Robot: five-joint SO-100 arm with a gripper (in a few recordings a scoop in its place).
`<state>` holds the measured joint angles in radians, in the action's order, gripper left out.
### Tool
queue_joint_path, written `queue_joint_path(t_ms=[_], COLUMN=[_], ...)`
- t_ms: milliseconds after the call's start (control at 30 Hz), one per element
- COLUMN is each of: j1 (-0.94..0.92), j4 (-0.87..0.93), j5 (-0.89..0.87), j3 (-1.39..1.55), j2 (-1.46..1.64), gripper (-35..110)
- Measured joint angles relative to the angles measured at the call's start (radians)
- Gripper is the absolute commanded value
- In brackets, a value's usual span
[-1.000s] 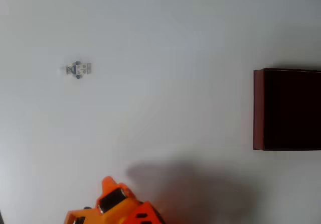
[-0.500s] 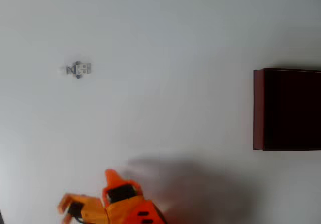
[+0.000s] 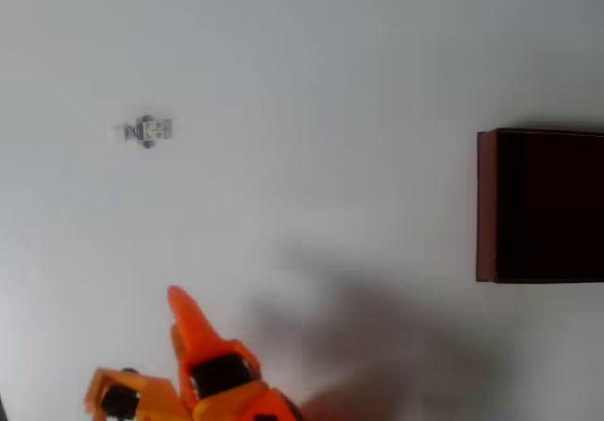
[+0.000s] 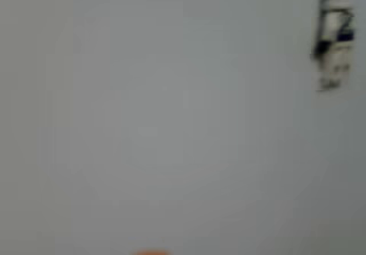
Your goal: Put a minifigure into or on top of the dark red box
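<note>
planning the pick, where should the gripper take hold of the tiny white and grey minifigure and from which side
The tiny white and grey minifigure lies flat on the white table, its long axis running left-right in the overhead view, with open space all round. Probably best: come straight down from above and close across its narrow torso, fingers on its two long sides. The orange gripper is open at the bottom edge, well short of it.

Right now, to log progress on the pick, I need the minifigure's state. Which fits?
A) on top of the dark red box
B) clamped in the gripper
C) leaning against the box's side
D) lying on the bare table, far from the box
D: in the overhead view the minifigure lies alone on the white table, well left of the dark red box, and apart from the orange gripper.
</note>
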<state>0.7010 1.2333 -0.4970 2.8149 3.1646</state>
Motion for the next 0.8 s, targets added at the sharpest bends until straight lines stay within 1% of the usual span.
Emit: queue_joint_path(t_ms=[267, 400, 533, 700, 800], j1=[-0.031, -0.023, -0.067, -0.127, -0.181], j4=[-0.017, -0.017, -0.005, -0.002, 0.0], j5=[0.094, 0.133, 0.153, 0.143, 0.086], j3=[-0.465, -0.627, -0.747, -0.792, -0.795], j2=[-0.881, -1.154, -1.31, -1.331, -1.331], gripper=[22, 21, 22, 22, 22])
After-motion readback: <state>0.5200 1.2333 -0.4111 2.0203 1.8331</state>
